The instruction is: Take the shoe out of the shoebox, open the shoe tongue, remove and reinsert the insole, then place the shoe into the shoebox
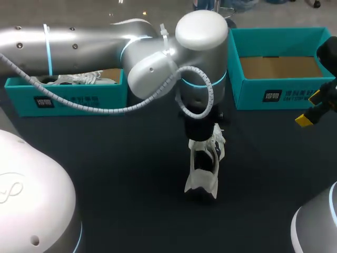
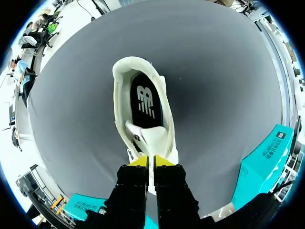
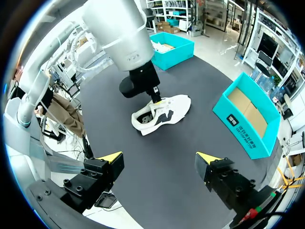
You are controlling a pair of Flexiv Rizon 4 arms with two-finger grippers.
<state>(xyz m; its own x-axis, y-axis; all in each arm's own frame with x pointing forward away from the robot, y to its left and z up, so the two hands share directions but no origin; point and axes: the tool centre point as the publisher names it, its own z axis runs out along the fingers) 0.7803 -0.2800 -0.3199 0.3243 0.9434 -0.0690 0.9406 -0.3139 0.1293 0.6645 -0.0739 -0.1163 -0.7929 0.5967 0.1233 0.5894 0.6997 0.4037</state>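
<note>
A white shoe [image 1: 204, 163] with a dark insole [image 2: 144, 102] stands on the dark table, its heel toward the front edge. My left gripper [image 2: 150, 161] comes down from above the laces, its yellow tips pressed together on the shoe's white tongue [image 2: 151, 138]. In the right wrist view the shoe [image 3: 162, 113] lies well ahead, with the left gripper [image 3: 156, 97] pinching its tongue. Off at the table's right side my right gripper [image 1: 310, 113] hangs open and empty, its two yellow tips [image 3: 112, 156] spread wide.
An empty teal shoebox [image 1: 279, 96] stands at the back right, seen also as the box [image 3: 243, 131] in the right wrist view. A second teal box [image 1: 68, 99] at the back left holds another white shoe. My left arm spans the back of the table.
</note>
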